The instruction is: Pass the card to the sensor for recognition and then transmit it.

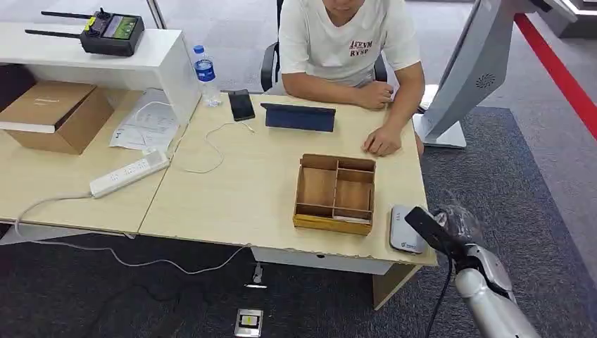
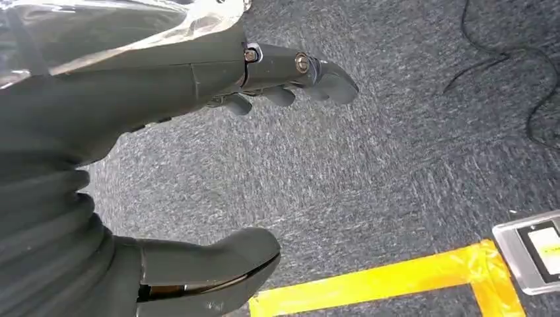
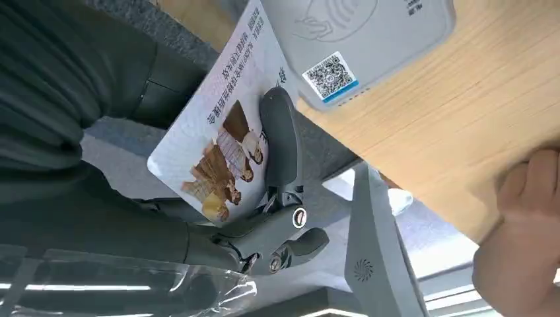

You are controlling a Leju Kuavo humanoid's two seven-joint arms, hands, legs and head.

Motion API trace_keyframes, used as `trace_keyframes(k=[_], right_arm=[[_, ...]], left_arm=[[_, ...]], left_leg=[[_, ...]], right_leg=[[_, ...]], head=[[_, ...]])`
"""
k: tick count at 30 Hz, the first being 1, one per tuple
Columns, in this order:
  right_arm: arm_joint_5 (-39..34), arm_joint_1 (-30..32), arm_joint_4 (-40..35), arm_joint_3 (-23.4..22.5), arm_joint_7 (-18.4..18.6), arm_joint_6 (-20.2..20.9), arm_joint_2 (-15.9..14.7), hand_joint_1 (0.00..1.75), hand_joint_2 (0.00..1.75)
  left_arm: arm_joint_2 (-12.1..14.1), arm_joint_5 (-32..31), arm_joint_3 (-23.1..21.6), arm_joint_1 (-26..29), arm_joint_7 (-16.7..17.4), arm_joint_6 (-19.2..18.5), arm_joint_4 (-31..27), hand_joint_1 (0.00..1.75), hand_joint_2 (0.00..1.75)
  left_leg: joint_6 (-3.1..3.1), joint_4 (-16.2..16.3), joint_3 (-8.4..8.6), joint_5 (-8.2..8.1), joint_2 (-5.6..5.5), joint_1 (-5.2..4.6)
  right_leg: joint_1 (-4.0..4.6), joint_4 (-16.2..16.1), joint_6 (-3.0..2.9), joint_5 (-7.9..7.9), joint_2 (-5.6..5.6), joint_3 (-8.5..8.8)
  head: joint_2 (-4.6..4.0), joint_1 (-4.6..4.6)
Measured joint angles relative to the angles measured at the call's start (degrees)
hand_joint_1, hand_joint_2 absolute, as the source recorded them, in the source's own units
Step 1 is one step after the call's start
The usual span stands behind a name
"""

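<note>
My right hand [image 1: 461, 227] hovers off the table's near right corner and pinches a card [image 1: 428, 227], which is hidden from the head. In the right wrist view the card [image 3: 218, 135] is white, printed with small figures and text, and one finger [image 3: 280, 142] lies across its face. The card's far end reaches the edge of the grey-white sensor [image 3: 360, 36], a flat reader [image 1: 406, 231] lying on the table corner. My left hand [image 2: 165, 86] hangs over the grey carpet with fingers apart and holds nothing.
A wooden compartment box [image 1: 335, 193] stands just left of the sensor. A person sits across the table, one hand [image 1: 382, 141] resting on it. A tablet [image 1: 299, 117], phone [image 1: 241, 105], bottle [image 1: 205, 74] and power strip [image 1: 130, 174] lie further left. A white kiosk stand [image 1: 470, 74] rises at right.
</note>
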Motion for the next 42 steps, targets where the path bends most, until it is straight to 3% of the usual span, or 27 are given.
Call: trace_keyframes(k=[29,42], right_arm=[[2.2,-1.7,5.0,0.7,-0.9,0.2,0.9,1.75,1.75],[-1.4,-5.1,2.4,0.0,-1.9,1.6,0.2,1.75,1.75]], left_arm=[[-0.5,0.7,0.0,0.0,1.1,0.2,0.0,0.00,1.75],[-0.7,0.5,0.0,0.0,0.2,0.7,0.0,0.00,1.75]], left_leg=[[0.00,0.0,0.02,0.21,0.05,0.00],[0.02,0.0,-0.23,0.41,0.04,-0.01]], right_leg=[[0.00,0.0,0.01,0.22,0.00,0.01],[-0.01,0.0,0.05,0.46,0.00,-0.21]], head=[[-0.02,0.00],[0.00,0.00]])
